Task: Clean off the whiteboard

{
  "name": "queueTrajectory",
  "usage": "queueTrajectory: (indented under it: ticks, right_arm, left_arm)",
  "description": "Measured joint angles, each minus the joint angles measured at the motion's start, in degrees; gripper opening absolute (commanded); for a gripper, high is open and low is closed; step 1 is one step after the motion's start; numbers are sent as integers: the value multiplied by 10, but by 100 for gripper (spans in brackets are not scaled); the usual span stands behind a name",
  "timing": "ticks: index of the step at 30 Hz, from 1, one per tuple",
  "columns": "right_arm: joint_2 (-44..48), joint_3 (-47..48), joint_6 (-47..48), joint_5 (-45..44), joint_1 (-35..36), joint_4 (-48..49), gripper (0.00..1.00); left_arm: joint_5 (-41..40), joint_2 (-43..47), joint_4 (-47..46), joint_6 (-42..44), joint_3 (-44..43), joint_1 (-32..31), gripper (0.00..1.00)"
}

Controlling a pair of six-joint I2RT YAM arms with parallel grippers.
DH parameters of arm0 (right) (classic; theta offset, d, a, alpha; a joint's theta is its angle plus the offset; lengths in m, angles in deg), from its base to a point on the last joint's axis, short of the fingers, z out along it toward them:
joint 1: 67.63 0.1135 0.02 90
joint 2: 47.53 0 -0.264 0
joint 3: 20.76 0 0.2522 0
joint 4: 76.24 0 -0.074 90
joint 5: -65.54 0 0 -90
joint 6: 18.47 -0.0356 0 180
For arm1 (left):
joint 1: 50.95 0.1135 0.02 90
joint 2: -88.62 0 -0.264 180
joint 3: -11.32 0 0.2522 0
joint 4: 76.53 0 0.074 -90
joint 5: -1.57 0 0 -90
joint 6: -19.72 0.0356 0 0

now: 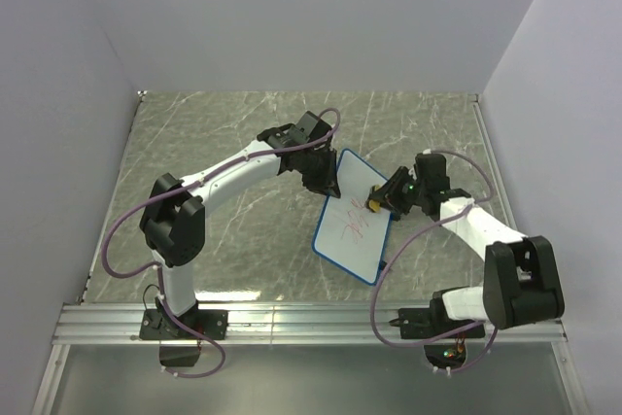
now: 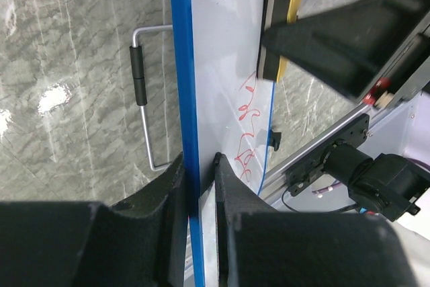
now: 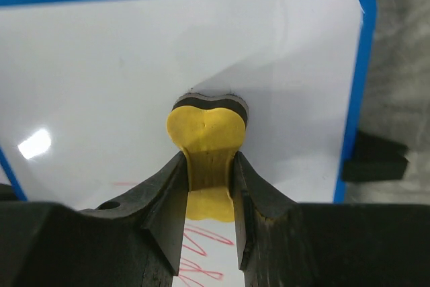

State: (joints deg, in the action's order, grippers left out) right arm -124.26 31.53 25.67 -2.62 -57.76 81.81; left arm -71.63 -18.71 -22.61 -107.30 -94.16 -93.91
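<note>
Left wrist view: holds whiteboard (image 2: 225, 78) by blue frame edge, nipped tight between left gripper (image 2: 199, 166) pads. Judged light, stiff, slick-faced; best taken at frame, never at face. Right wrist view: pinches yellow eraser (image 3: 205, 129) in right gripper (image 3: 209, 166), felt pressed on board just past fingertips; red scribbles (image 3: 201, 263) under fingers, wristward.

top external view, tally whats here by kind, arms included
whiteboard: 1
yellow eraser: 1
robot arms: 2, the left arm and the right arm
total: 4
</note>
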Motion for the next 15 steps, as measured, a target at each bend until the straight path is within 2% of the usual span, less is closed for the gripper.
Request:
queueTrajectory:
  ticks: [9,15]
  right_arm:
    - [38,-30,8,-7,5,-5,0]
    - [57,-7,10,-6,58,-26,0]
  left_arm:
    - [1,-3,5,7,-10,-3,0]
    - [0,-5,9,9,-13,-3,0]
